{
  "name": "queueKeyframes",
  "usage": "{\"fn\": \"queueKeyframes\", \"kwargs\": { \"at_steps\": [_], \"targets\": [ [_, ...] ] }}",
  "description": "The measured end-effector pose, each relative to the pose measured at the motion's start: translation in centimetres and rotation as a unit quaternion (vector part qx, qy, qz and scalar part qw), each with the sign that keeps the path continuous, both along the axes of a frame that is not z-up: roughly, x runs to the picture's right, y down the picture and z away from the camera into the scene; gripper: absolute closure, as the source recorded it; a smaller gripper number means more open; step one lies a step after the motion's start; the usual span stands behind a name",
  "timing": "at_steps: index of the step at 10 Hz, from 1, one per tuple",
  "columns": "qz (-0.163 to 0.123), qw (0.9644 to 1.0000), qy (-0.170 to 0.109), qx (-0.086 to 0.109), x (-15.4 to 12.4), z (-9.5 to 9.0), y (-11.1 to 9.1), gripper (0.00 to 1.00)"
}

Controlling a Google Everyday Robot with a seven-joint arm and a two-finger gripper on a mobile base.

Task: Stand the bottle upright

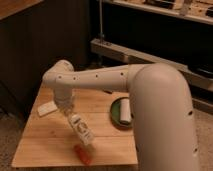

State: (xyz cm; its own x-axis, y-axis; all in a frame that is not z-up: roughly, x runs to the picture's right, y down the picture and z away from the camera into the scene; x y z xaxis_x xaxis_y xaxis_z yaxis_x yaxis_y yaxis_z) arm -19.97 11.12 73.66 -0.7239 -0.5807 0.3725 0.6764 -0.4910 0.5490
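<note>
One gripper (66, 106) hangs over the counter (35, 145), at the upper end of the tilted bottle (81, 129); whether its jaws grip, I cannot tell. An orange carrot-shaped object (83, 154) lies beside the bottle, near the front edge.

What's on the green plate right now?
A white cup seems to lie on its side on the green plate. The arm covers the plate's right edge. The gripper is left of it, at the top end of the tilted bottle.
</note>
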Motion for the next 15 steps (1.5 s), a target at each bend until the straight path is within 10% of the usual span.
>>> {"fn": "queueKeyframes", "kwargs": {
  "at_steps": [11,15],
  "targets": [
    [0.029,0.9952,-0.084,0.04,0.3,-1.0,-0.9,1.0],
    [0.045,0.9911,-0.108,0.064,0.6,-1.2,-1.5,0.73]
  ]
}}
